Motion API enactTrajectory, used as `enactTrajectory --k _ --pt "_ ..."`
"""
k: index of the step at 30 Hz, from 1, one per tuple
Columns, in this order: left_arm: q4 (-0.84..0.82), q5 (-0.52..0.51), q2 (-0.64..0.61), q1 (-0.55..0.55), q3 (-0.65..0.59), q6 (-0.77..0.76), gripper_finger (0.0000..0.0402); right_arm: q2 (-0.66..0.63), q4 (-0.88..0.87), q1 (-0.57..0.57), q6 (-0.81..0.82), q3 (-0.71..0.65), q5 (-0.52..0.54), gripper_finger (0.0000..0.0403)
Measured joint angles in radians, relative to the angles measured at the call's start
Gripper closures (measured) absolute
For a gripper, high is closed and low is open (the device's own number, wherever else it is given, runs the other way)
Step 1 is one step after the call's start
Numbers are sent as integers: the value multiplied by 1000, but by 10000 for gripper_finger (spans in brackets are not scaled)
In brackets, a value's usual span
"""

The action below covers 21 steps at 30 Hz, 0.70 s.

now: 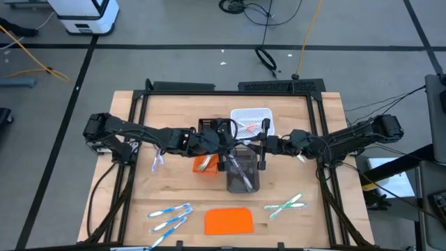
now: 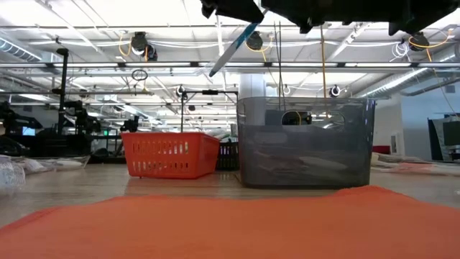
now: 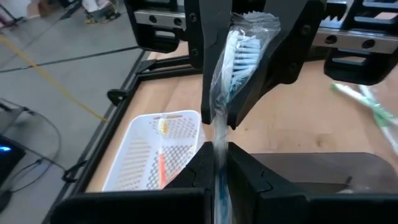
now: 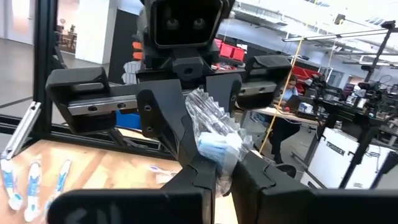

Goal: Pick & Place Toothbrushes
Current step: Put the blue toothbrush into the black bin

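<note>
A blue toothbrush [image 3: 231, 68] in a clear wrapper hangs in the air between my two grippers, above the grey tray [image 1: 242, 178]. In the low view it shows slanting [image 2: 233, 47] over the tray [image 2: 305, 140]. My left gripper [image 3: 219, 163] is shut on its handle. My right gripper [image 4: 221, 177] faces it and is shut on its head end. More toothbrushes lie flat on the table: blue ones [image 1: 171, 217] at the near left, green ones [image 1: 286, 204] at the near right. Others lie inside the grey tray. My left gripper pinches the wrapped handle [image 3: 219, 142] between its two fingers. It comes from the table's left, and the toothbrush runs on along the fingers' line toward the other gripper. The toothbrush is clear of the table and the tray. My right gripper pinches the wrapped head end [image 4: 217, 152] between its two fingers, coming from the table's right. The head [image 3: 239, 56] lies lengthwise between the fingers [image 3: 205, 68]. The wrapper's crimped end [image 4: 208, 109] sticks out behind them.
An orange tray [image 1: 203, 164] stands left of the grey one, with a white tray [image 1: 251, 120] and a black tray [image 1: 211, 125] behind. A flat orange slab [image 1: 228, 221] lies near the front edge. A black frame [image 1: 230, 89] borders the table.
</note>
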Motion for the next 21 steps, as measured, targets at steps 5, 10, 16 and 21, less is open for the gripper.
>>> enactTrajectory --k 5,10,16,21 --pt "-25 -57 -16 -12 0 32 380 -5 -6 -19 -1 0 0 388" --pt "-111 -189 -38 -31 0 40 380 -17 -26 -54 1 0 -5 388" --pt "-239 -272 -44 -36 0 -29 380 -33 -21 -107 2 -1 -5 388" --pt "-279 -267 -49 -37 0 -102 380 -21 -24 -174 30 -1 -7 388"
